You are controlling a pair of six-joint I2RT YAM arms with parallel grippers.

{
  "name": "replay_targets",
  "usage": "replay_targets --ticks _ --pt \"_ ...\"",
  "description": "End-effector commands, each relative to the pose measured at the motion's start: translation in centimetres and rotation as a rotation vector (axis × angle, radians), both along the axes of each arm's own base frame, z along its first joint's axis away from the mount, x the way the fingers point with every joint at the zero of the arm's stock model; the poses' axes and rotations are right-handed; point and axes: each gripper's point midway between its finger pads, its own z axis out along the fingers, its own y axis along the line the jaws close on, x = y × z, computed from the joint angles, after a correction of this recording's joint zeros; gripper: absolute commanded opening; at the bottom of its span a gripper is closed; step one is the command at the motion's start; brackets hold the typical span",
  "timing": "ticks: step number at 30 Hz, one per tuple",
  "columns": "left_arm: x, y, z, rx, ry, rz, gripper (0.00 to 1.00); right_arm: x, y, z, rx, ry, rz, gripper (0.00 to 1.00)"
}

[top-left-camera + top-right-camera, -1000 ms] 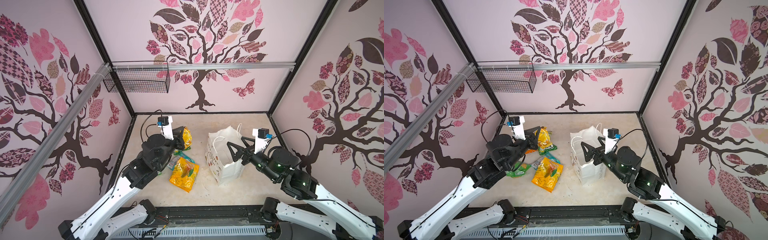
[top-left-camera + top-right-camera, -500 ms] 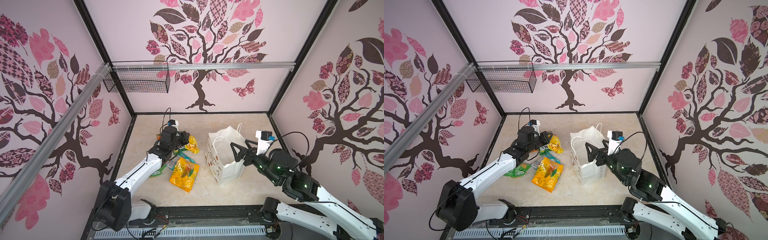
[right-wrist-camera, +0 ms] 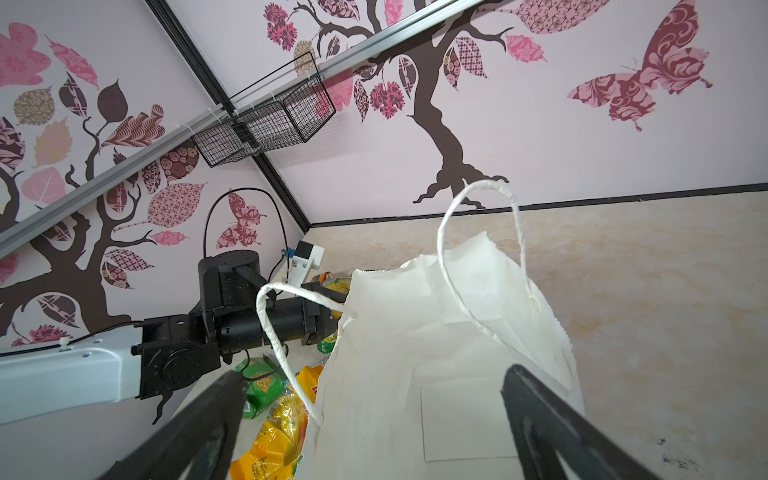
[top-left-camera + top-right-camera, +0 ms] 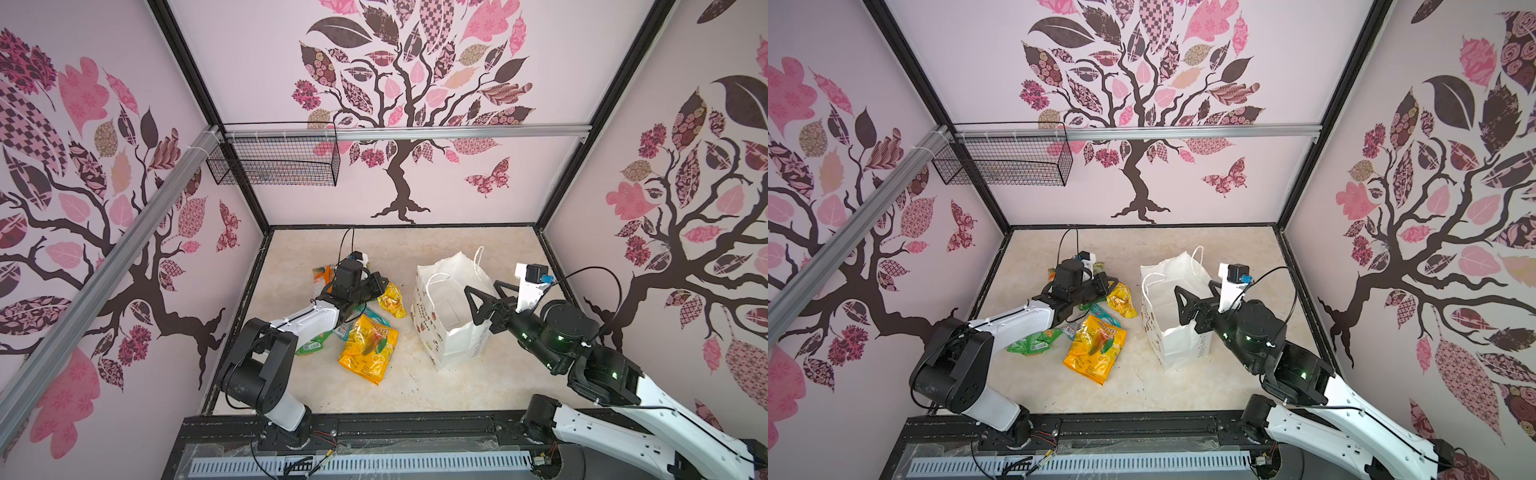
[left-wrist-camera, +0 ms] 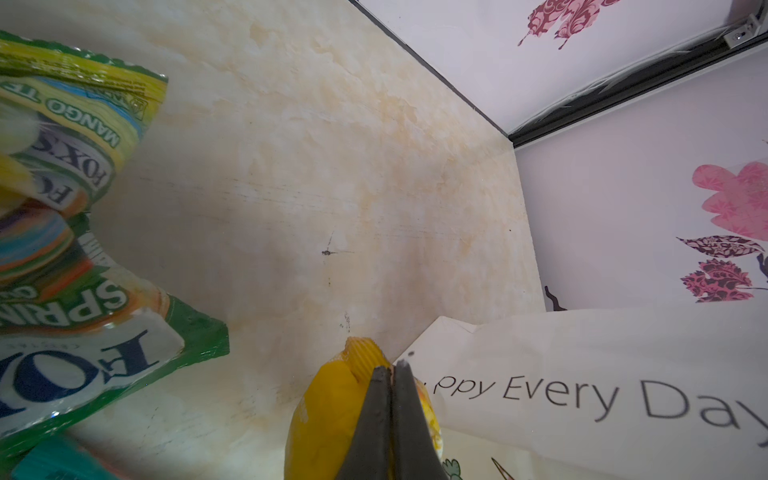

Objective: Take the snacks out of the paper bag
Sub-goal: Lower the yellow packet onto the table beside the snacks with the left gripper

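The white paper bag [image 4: 451, 328] [image 4: 1177, 332] stands upright and open at the middle right in both top views. No snack shows inside it in the right wrist view, only its white inner walls [image 3: 436, 332]. My right gripper [image 4: 486, 297] [image 3: 374, 374] hangs open over its mouth. My left gripper [image 4: 380, 286] [image 5: 392, 368] is shut on a yellow packet [image 4: 392, 301] [image 5: 328, 407], low beside the bag's lettered side [image 5: 582, 353]. Left of the bag lie an orange packet [image 4: 368, 345], a green one [image 4: 311, 345], a teal one [image 4: 376, 320] and FOX'S packets [image 5: 83, 361].
A black wire mesh basket [image 4: 274, 162] hangs from the aluminium rail [image 4: 457, 133] on the back wall, high at the left. Patterned walls close in the beige table [image 4: 436, 249] on three sides. The bag's cord handles [image 3: 482, 249] stick up near my right fingers.
My left arm has stretched out low over the table and carried the yellow packet down beside the bag. The right gripper has shifted only slightly and stays open over the bag.
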Motion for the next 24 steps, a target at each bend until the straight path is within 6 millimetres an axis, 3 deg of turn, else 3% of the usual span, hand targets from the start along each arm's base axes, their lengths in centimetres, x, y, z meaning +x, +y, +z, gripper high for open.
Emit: replay_targets --ticks 1,7,11,19,24 --pt "-0.1 0.3 -1.2 0.025 -0.012 -0.006 0.00 0.1 -0.3 -0.2 -0.007 -0.001 -0.017 1.00" --pt "0.0 1.6 -3.0 0.091 0.013 0.042 0.10 0.1 -0.3 -0.2 -0.013 -0.004 -0.017 1.00" --pt "0.0 2.3 -3.2 0.118 0.021 0.072 0.22 0.1 -0.3 -0.1 -0.013 -0.004 -0.016 1.00" --pt "-0.4 3.7 -1.6 0.157 -0.003 0.119 0.39 0.2 0.0 0.1 -0.009 -0.006 -0.010 1.00" --pt "-0.9 4.7 0.9 0.177 -0.054 0.139 0.44 0.2 0.4 0.2 -0.007 -0.006 0.000 1.00"
